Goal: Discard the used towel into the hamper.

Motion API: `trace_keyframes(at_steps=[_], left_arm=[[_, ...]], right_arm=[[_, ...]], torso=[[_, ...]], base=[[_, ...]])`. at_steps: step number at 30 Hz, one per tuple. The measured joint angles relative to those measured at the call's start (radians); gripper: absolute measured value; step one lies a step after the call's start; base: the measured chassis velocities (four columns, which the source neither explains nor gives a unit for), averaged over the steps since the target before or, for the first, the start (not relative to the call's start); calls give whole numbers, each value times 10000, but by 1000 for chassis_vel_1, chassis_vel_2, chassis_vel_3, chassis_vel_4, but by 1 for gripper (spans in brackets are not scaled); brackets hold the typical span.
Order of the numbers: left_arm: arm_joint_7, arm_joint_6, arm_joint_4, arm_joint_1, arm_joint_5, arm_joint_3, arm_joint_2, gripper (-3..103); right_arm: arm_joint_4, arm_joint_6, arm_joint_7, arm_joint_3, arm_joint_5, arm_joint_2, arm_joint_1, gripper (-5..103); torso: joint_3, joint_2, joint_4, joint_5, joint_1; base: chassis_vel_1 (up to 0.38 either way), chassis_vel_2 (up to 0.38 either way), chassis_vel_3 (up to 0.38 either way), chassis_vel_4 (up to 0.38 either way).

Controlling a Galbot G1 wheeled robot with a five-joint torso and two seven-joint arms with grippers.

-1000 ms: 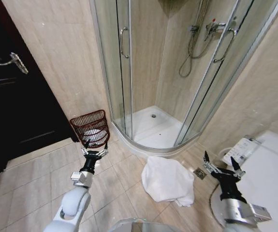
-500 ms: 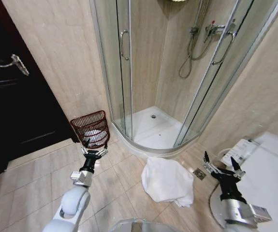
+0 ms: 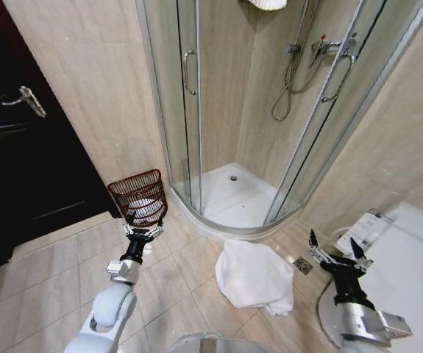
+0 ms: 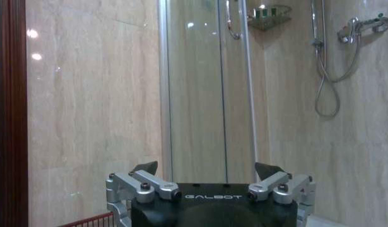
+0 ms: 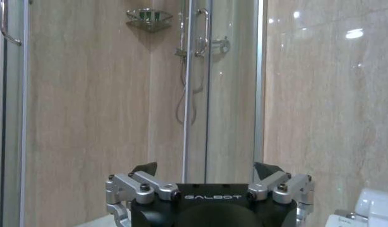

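Still untouched, the white towel (image 3: 254,276) lies crumpled on the floor tiles (image 3: 57,283) by the shower tray's (image 3: 233,195) curved edge, well apart from the hamper (image 3: 139,195) at the wall, while the left gripper (image 3: 140,230) and right gripper (image 3: 334,254) hover wide open and empty; limp cloth could slip a shallow pinch or drape over the basket's rim.

"GALBOT" on left gripper (image 4: 206,171) and right gripper (image 5: 206,171)
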Motion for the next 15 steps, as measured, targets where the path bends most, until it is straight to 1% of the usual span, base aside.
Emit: trace_keyframes(at_steps=[10, 15], left_arm=[[-20, -31, 43, -39, -10, -10, 71, 100], [-29, -51, 46, -38, -161, -14, 94, 100]], right_arm=[[39, 18, -13, -46, -108, 0, 3, 100], [58, 34, -18, -63, -179, 0, -5, 100]], torso=[[158, 251, 0, 0, 94], [210, 340, -2, 0, 131]], base=[[0, 0, 0, 0], [0, 0, 0, 0]])
